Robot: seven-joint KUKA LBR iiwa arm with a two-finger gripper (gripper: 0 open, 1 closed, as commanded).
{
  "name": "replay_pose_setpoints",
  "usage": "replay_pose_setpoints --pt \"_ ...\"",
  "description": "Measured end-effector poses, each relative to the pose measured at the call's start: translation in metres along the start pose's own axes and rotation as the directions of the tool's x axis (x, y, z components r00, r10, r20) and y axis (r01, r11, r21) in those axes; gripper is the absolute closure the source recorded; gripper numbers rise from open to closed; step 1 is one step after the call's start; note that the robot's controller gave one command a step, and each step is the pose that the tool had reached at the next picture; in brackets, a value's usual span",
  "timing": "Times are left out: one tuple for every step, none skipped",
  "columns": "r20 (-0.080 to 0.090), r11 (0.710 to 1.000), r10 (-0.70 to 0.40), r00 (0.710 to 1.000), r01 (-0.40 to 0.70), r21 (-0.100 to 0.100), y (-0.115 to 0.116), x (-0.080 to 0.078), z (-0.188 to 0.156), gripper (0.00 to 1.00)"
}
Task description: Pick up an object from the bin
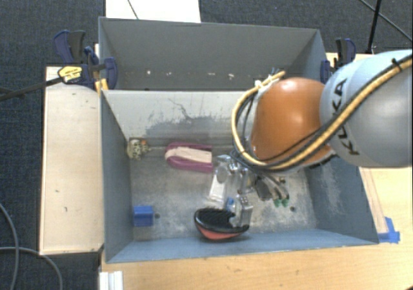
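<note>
My gripper (240, 212) reaches down near the bin's front wall, a little right of the middle. Its tip is at the right end of a flat oval thing (216, 225), black on top with a red rim, which lies against the front wall. Whether the gripper touches the oval I cannot tell. A whitish, clear-looking piece (217, 186) lies just behind and left of the gripper. Further back rests a pink and purple oblong thing (188, 156).
A small blue cube (143, 216) sits at the front left. A little yellowish thing (135, 148) lies at the back left corner of the floor. Small green bits (281, 202) show under the arm's orange cover, which hides the right part of the bin.
</note>
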State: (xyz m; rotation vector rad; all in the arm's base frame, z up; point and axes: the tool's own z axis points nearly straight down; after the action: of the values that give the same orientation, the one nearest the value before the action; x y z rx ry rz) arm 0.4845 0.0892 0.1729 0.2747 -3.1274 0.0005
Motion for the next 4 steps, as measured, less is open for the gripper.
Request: replay_pose_setpoints --pt "0.002 0.968 -0.249 0.968 0.249 0.000 -0.007 0.009 0.015 0.00" --pt "0.001 0.966 -0.259 0.966 0.259 -0.001 0.007 0.007 0.029 0.00" --pt "0.013 0.967 -0.256 0.967 0.256 0.002 0.011 -0.001 0.103 0.00" --pt "0.005 0.968 -0.251 0.968 0.251 0.000 0.011 0.002 0.103 1.00"
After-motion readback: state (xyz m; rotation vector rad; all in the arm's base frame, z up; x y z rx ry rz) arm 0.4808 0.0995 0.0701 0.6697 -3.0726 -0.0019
